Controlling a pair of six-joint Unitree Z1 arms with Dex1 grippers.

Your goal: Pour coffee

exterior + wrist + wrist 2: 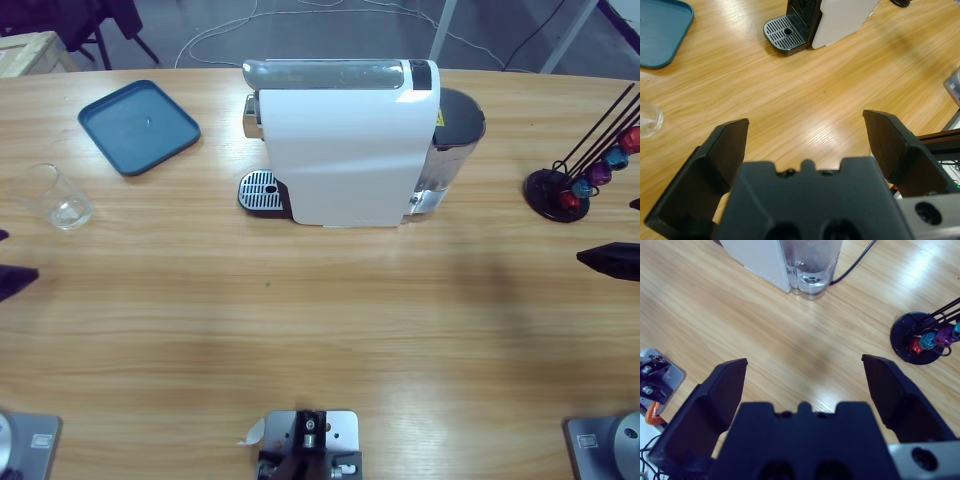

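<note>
One coffee machine [345, 150], white-bodied with a silver-grey top band and a black panel at its right end, standing upright near the middle of the far half of the wooden table [320, 320]. A round drip tray [261, 192] with a perforated metal grille juts from its lower left; nothing stands on it. A clear water tank [452, 150] with a dark lid sits against the machine's right side, and my right wrist view shows water in its base and a black cable [855, 262] running off behind it.

One clear glass [58, 198], upright and empty, near the table's left edge, well apart from the machine. One blue tray [139, 127], rounded corners, lying flat between glass and machine, toward the far edge.

One capsule rack [570, 190], black round base with thin black rods, carrying red, blue and purple capsules, at the far right.

My left gripper [805, 135]: jaws spread wide, nothing between them, bare wood beneath; only a dark tip [15, 280] shows at the left edge of the high view.

My right gripper [804, 374]: jaws likewise spread wide and holding nothing, above bare wood between tank and rack; its tip [610, 260] shows at the right edge.
</note>
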